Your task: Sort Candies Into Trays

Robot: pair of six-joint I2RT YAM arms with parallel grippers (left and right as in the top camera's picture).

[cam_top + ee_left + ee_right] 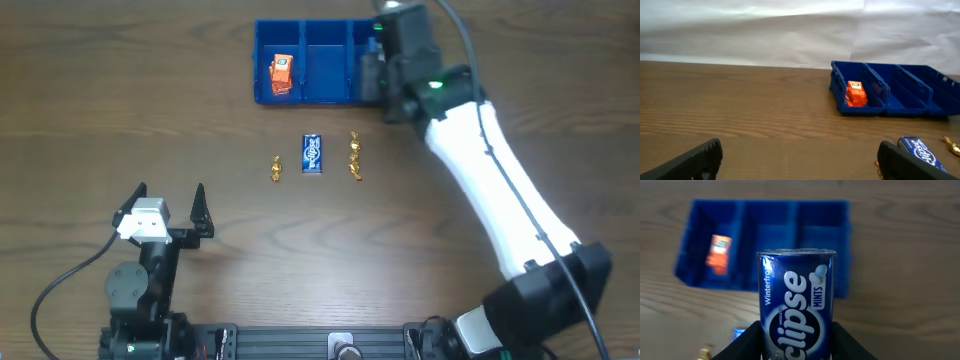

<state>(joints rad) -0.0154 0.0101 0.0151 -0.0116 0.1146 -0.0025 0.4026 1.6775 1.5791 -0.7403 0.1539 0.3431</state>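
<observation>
Black fingers of the right gripper [797,342] are clamping a blue mint tin [796,295] by its lower end, holding it upright above the table [120,90]. Beyond the tin, the blue tray [765,285] is lying with three compartments; an orange candy [720,254] is sitting in the end one, and the other two are looking bare. Judging from above, the gripper is hanging near the tray's opposite end. A good drop is calling for lowering between the walls of a bare compartment before letting go, so the tin is not bouncing out. A second mint pack [312,153] and gold candies [354,155] are waiting near the tray. The left gripper [170,200] is resting with fingers apart, well away.
</observation>
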